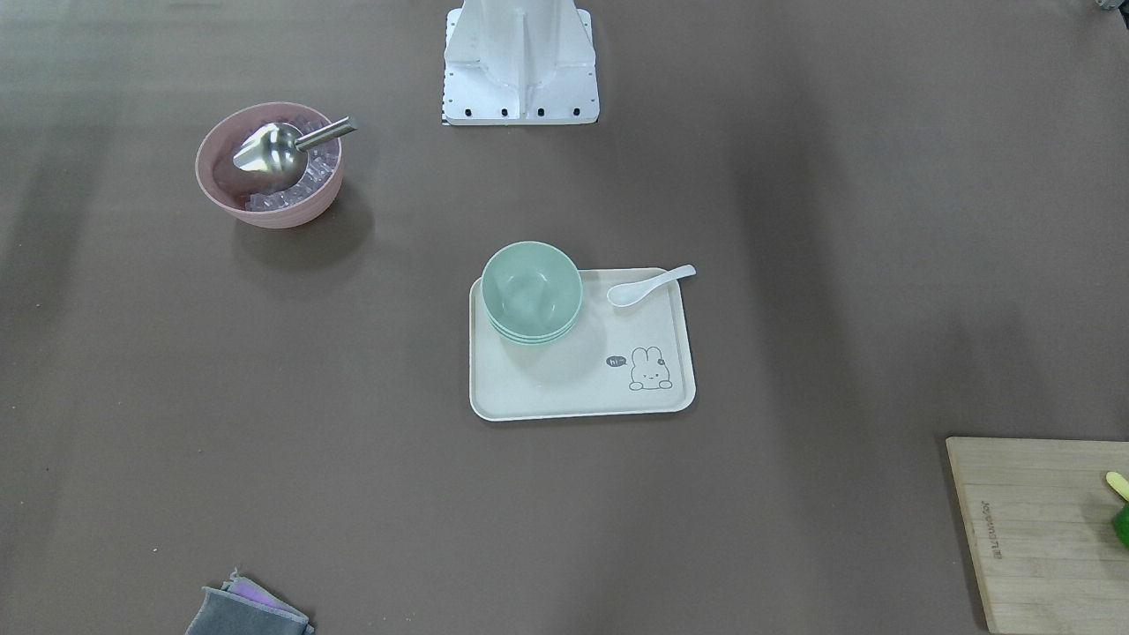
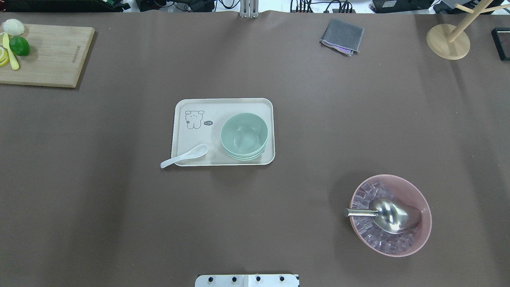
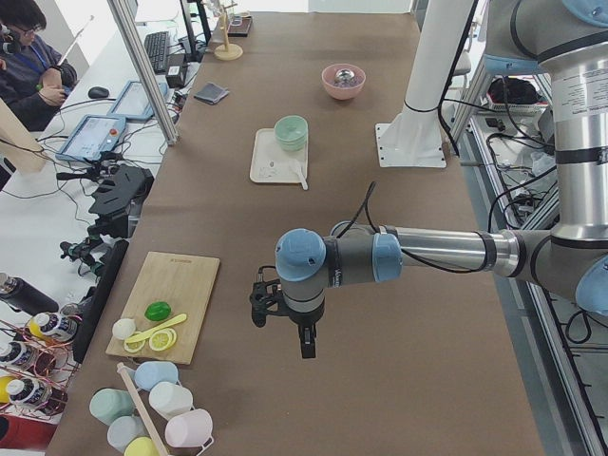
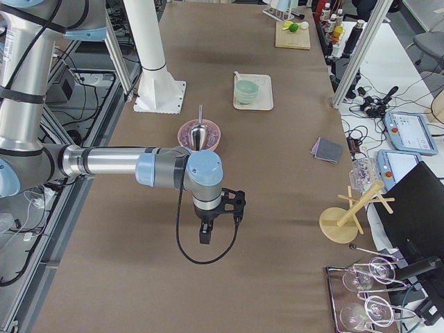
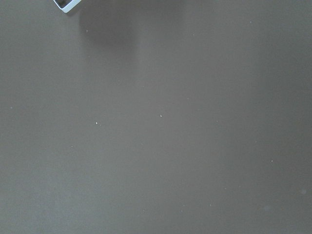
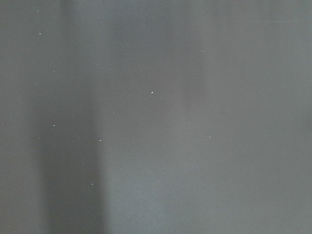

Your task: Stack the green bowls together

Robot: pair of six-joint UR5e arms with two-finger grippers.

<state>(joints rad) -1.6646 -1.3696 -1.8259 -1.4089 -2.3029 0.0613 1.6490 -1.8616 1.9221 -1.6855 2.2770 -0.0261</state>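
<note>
You will find the green bowls (image 1: 532, 291) nested one inside another as a single upright stack of three. The stack sits on the cream tray (image 1: 573, 392), in its corner nearest the robot's base and on the robot's right side. The top bowl's inside is bare. A white spoon (image 1: 648, 284) lies beside the stack with its scoop end on the tray and its handle poking over the rim. Well apart, the pink bowl (image 1: 269, 216) holds clear ice cubes (image 1: 317, 172) and a metal scoop (image 1: 273, 148), whose handle rests across the rim. The left gripper (image 3: 285, 318) and the right gripper (image 4: 220, 208) both hang over bare table far from the tray. You cannot tell from these side views whether their jaws are apart or together.
</note>
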